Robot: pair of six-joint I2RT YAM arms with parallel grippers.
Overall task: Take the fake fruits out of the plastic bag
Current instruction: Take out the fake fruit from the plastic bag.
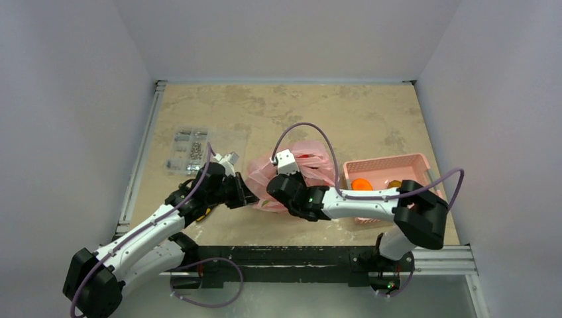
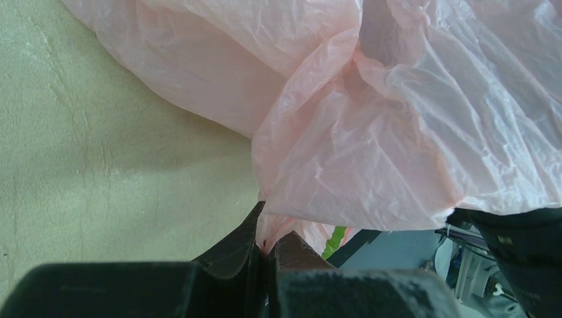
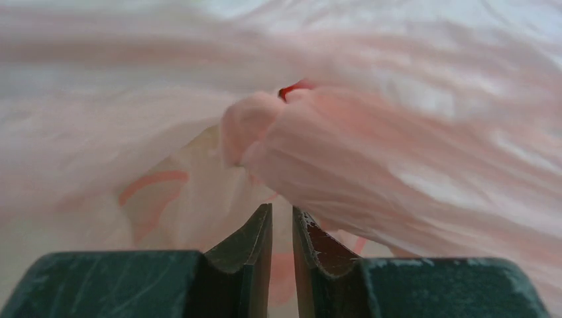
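The pink plastic bag (image 1: 317,173) lies crumpled in the middle of the table, with something red (image 1: 305,157) showing through its top. My left gripper (image 1: 250,198) is at the bag's lower left edge; in the left wrist view it (image 2: 267,246) is shut on a fold of the bag (image 2: 371,139). My right gripper (image 1: 273,189) presses into the bag from the near side. In the right wrist view it (image 3: 282,222) stands a narrow gap apart against the blurred bag (image 3: 371,165), with nothing clearly pinched. A red speck (image 3: 291,87) peeps from a fold. An orange fruit (image 1: 361,183) lies in the basket.
A rigid pink basket (image 1: 416,161) stands right of the bag, under my right forearm, with a second brownish-yellow fruit (image 1: 395,184) inside. A clear packet of small metal parts (image 1: 189,149) lies at the left. Metal rails run along the left and near table edges.
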